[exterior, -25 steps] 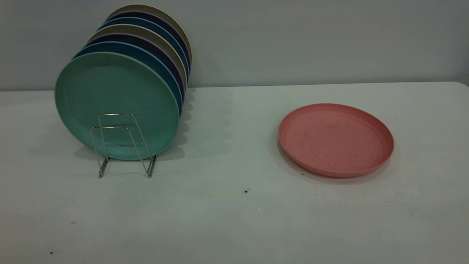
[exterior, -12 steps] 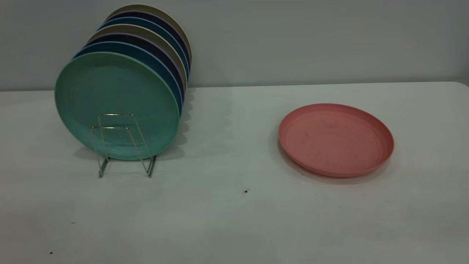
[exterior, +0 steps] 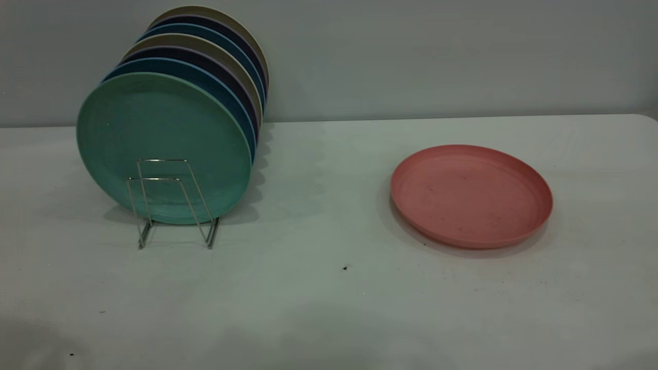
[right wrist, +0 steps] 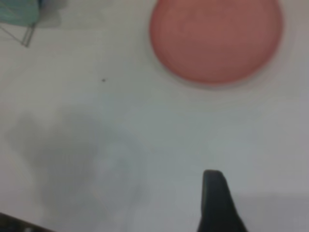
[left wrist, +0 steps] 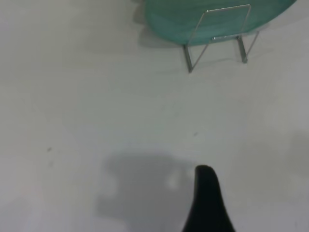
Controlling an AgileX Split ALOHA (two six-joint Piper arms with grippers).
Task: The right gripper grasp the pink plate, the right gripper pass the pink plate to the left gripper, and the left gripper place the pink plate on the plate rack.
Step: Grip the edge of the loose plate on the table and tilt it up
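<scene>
The pink plate [exterior: 470,195] lies flat on the white table at the right; it also shows in the right wrist view [right wrist: 215,41], well ahead of my right gripper [right wrist: 217,203], which hangs above bare table short of it. The plate rack [exterior: 154,179] stands at the left, with two empty wire loops in front of a teal-green plate [exterior: 164,128]. In the left wrist view the rack [left wrist: 189,58] is far ahead of my left gripper [left wrist: 207,203], which is over bare table. Neither gripper shows in the exterior view.
Behind the teal-green plate several more plates [exterior: 216,67], blue, dark and beige, stand upright in the rack. A grey wall [exterior: 437,56] runs along the table's back edge. A small dark speck [exterior: 345,267] lies on the table between rack and pink plate.
A faint shadow has spread over the table's front edge in the exterior view. The plates and the rack have not moved.
</scene>
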